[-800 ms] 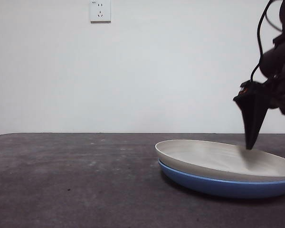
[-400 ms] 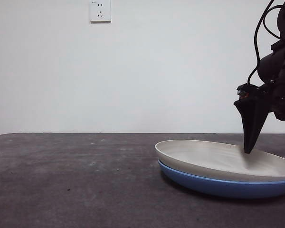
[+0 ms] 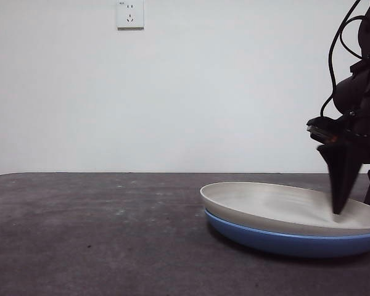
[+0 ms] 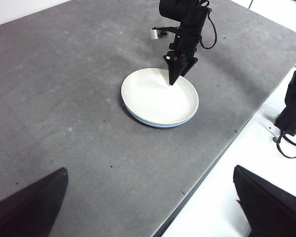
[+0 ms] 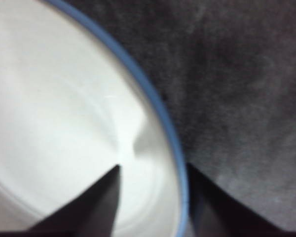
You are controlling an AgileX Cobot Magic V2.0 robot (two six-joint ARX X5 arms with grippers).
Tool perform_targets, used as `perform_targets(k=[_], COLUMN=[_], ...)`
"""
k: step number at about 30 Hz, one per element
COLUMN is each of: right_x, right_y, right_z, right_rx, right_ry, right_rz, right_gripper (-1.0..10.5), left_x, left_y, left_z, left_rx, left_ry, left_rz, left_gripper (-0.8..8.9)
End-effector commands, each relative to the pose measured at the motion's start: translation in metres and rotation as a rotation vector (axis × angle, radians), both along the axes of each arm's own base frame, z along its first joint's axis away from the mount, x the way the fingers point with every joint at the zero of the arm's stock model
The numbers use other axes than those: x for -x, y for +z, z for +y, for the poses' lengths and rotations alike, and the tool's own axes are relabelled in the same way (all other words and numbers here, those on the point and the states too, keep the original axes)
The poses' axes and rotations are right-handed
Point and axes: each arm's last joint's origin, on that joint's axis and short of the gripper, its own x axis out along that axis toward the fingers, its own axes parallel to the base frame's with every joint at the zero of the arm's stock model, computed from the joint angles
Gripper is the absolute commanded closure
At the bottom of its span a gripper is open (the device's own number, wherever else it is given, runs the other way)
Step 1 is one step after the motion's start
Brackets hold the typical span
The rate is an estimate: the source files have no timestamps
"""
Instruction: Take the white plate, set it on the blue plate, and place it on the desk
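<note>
My right pincer (image 5: 153, 170) straddles the rim of the stacked plates, its 2 black jaws spread apart: 1 jaw tip rests over the inside of the wide, shallow, round, cream-white matte plate (image 5: 54, 128), the other stands outside over the dark grey-brown, mottled, stone-like desk (image 5: 246, 98). I grip nothing; the rim lies in the gap between the jaws, and I cannot tell whether either tip touches it.

In the front view this pincer (image 3: 344, 206) comes down from high at 3 o'clock, big and dark, its point low over the white plate (image 3: 277, 206) near that plate's 3 o'clock edge. The white plate sits nested on the glossy, medium-blue round plate (image 3: 283, 242) of like size, only the blue rim showing beneath it. Both rest on the desk (image 3: 98, 234), at about 4 o'clock in that view.

From my left wrist camera, the stacked pair (image 4: 158, 98) lies well apart from my left pincer (image 4: 153, 207), which hangs high above the desk (image 4: 64, 98) with its 2 jaws wide apart and holding nothing. A white wall socket (image 3: 130, 13) sits at 11 o'clock on the wall.
</note>
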Motion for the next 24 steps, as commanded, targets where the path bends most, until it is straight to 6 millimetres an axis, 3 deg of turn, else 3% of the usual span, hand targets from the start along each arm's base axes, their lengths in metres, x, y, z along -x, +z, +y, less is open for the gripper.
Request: perform_targets(k=[1, 4, 11, 24], right_x=[-0.004, -0.005, -0.006, 0.003], right_y=[-0.002, -0.003, 0.0, 0.047], right_z=[0.0, 0.0, -0.005, -0.007], right_rx=[0.019, 0.028, 0.027, -0.072], right_ry=[0.016, 0.016, 0.0, -0.016], right_rz=[-0.007, -0.009, -0.01, -0.106], right_gripper=[8.8, 9.3, 9.3, 9.3], left_x=[0.001, 0.001, 0.001, 0.001], left_y=[0.004, 0.004, 0.004, 0.005], left_z=[0.001, 0.001, 0.001, 0.0], left_rx=[0.008, 0.008, 0.008, 0.016], left_ry=[-0.012, -0.012, -0.012, -0.012], left_rz=[-0.03, -0.03, -0.03, -0.038], left_gripper=[1.25, 1.25, 1.25, 1.25])
